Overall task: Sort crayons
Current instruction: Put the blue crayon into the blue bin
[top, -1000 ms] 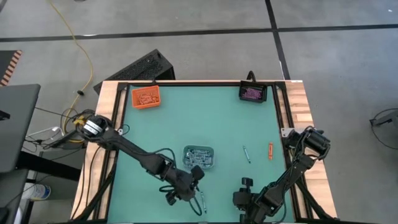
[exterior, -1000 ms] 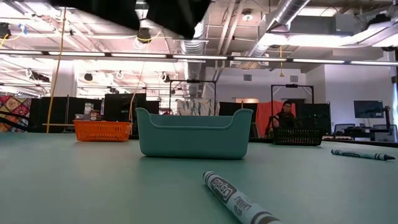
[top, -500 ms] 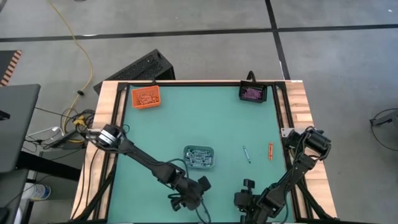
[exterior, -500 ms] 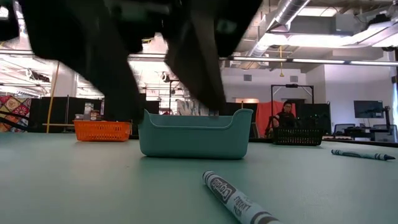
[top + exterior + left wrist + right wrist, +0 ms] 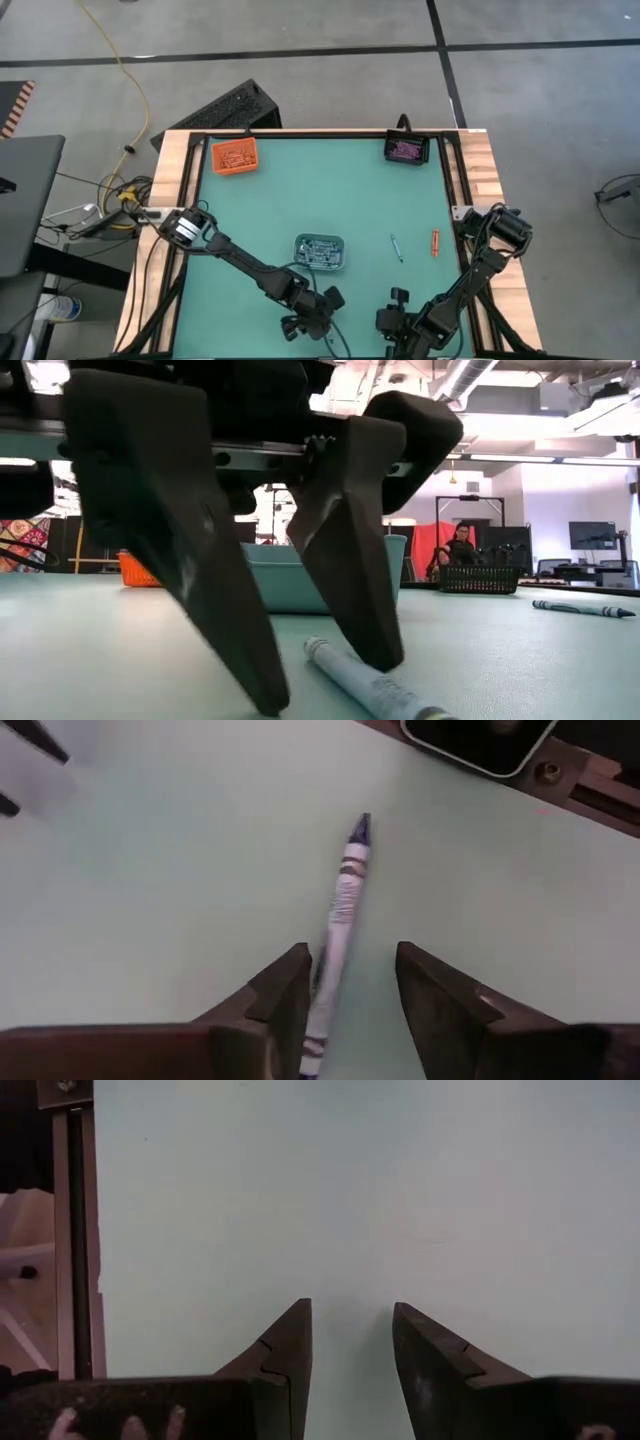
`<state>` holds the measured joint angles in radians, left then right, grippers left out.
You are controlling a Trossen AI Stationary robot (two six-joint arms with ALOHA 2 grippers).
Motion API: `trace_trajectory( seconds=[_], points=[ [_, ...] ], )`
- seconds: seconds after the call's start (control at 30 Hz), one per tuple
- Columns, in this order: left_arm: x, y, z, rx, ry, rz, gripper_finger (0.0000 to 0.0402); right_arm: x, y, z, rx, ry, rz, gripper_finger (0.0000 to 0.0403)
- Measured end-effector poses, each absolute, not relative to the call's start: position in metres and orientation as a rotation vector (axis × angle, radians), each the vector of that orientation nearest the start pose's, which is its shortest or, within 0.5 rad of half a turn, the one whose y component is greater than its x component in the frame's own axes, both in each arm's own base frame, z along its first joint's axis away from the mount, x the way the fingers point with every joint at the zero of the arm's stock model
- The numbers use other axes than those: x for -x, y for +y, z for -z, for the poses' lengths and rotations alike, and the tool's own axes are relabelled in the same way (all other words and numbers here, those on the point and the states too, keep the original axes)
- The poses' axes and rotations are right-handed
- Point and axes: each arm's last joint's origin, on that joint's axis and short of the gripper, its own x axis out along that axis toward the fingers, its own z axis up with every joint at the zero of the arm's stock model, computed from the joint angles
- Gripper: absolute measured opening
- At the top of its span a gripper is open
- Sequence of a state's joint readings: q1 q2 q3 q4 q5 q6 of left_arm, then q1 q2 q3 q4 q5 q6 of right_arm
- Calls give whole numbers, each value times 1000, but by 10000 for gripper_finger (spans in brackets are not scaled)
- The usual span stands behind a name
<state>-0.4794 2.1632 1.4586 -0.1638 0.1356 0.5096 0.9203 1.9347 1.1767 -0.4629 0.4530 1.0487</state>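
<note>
A grey-blue crayon (image 5: 340, 890) lies flat on the green mat near the table's near edge, and also shows in the low view (image 5: 360, 685). My left gripper (image 5: 320, 330) is open and low over it, one finger on each side of the crayon, with the fingertips down at the mat (image 5: 270, 705). My right gripper (image 5: 392, 330) waits open over bare mat near the near edge, to the right of the left one. Another grey-blue crayon (image 5: 397, 247) and an orange-red crayon (image 5: 435, 242) lie on the mat at the right. My left gripper straddles the crayon's middle, slanting down from the far left. One fingertip (image 5: 372, 660) stands right at the crayon's side (image 5: 345, 668). I cannot tell whether it touches. The crayon lies flat on the mat.
A teal tray (image 5: 320, 252) holding crayons stands just beyond the left gripper. An orange tray (image 5: 234, 156) sits at the far left corner and a black tray (image 5: 406, 149) at the far right. A person (image 5: 460, 545) sits in the room behind.
My left gripper has come down and toward the near edge, from beside the teal tray to the mat, and now straddles the grey-blue crayon. The crayon's far end has shifted a little sideways.
</note>
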Motion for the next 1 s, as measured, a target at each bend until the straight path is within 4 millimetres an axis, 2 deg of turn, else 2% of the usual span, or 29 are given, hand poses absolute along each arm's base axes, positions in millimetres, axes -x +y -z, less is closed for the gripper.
trace_trajectory(
  seconds=[0.3, 0.47, 0.63, 1.0],
  points=[
    [-401, -210, -134, -595, 742, 807, 11, -232, 282, -137, -166, 997, 121, 134],
    [-401, -209, -135, -603, 743, 796, 4, -233, 281, -137, -169, 998, 127, 134],
    [-398, -205, -145, -654, 770, 726, 2, -234, 281, -137, -172, 1001, 124, 134],
    [-382, -183, -213, -803, 748, 476, 3, -233, 280, -137, -195, 1010, 145, 134]
  ],
)
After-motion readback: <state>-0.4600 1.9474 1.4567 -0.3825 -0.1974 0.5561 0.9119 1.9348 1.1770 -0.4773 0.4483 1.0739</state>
